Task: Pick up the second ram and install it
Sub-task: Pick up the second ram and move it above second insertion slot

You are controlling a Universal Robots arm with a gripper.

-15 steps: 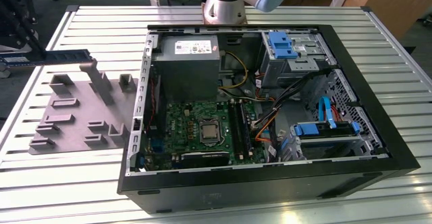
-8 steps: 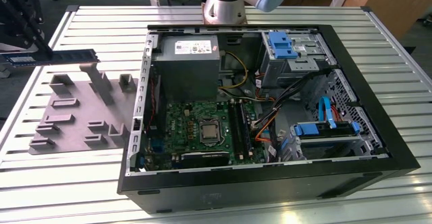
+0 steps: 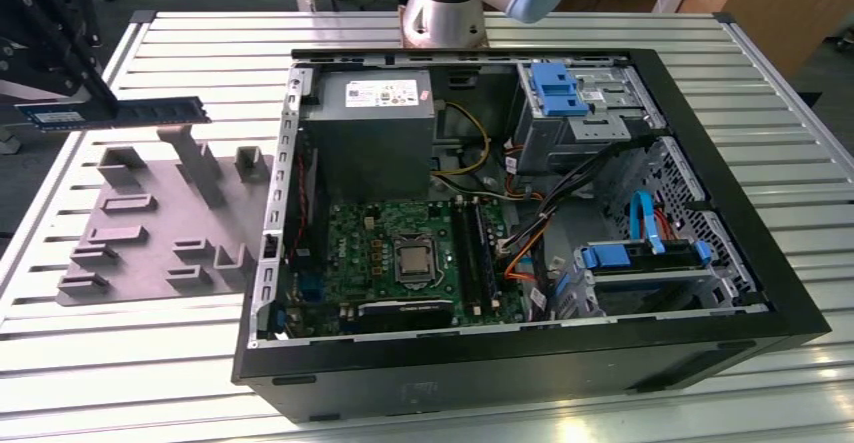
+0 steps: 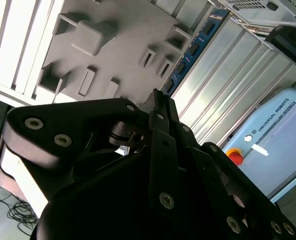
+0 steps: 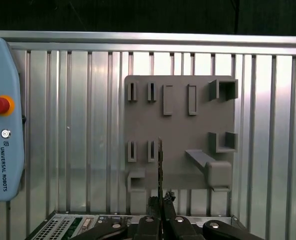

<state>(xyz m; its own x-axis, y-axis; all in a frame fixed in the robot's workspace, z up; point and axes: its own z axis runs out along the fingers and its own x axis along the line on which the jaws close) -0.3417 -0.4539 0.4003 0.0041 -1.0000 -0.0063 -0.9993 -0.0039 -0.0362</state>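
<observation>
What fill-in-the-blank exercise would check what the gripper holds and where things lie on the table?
1. The gripper is shut on the ____, a thin blue-green stick.
2. The grey holder plate lies to the exterior view's ____ of the open computer case.
3. The held stick is above the holder plate, not yet in the motherboard's long black ____.
Missing words: second ram; left; slots.
</observation>
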